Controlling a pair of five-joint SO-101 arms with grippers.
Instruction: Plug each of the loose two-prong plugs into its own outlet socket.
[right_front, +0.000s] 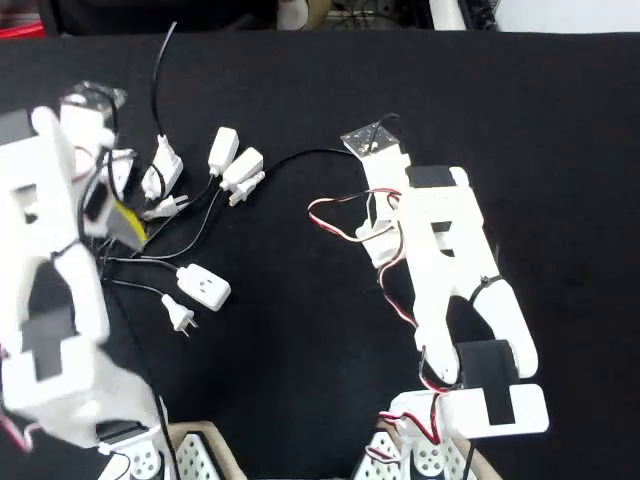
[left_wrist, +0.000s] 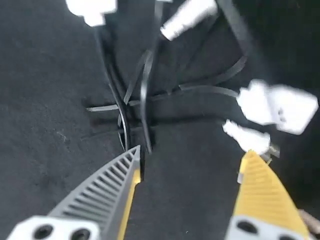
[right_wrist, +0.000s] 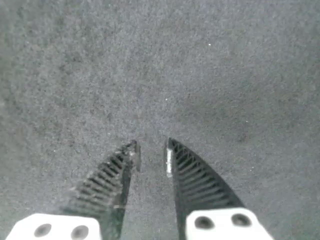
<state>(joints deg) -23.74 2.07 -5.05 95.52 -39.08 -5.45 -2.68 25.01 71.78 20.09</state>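
Note:
Several white sockets and two-prong plugs on black cords lie at the table's left. One socket (right_front: 204, 286) lies face up beside a loose plug (right_front: 179, 316). Two more white pieces (right_front: 222, 148) (right_front: 243, 167) lie farther back, with plugs (right_front: 161, 170) (right_front: 165, 207) to their left. My left gripper (right_front: 128, 224) (left_wrist: 193, 150) is open over the cord tangle (left_wrist: 143, 105). Its yellow fingertip (left_wrist: 250, 160) is right by a small plug (left_wrist: 246, 138), next to a white socket block (left_wrist: 278, 106). My right gripper (right_front: 373, 141) (right_wrist: 150, 144) hangs over bare cloth, open by a narrow gap, holding nothing.
Black cloth (right_front: 540, 150) covers the table. Black cords (right_front: 190, 235) fan out from the left arm's side toward the plugs, and one cord (right_front: 300, 156) runs toward the right gripper. The right arm's red and white wires (right_front: 335, 215) loop beside it.

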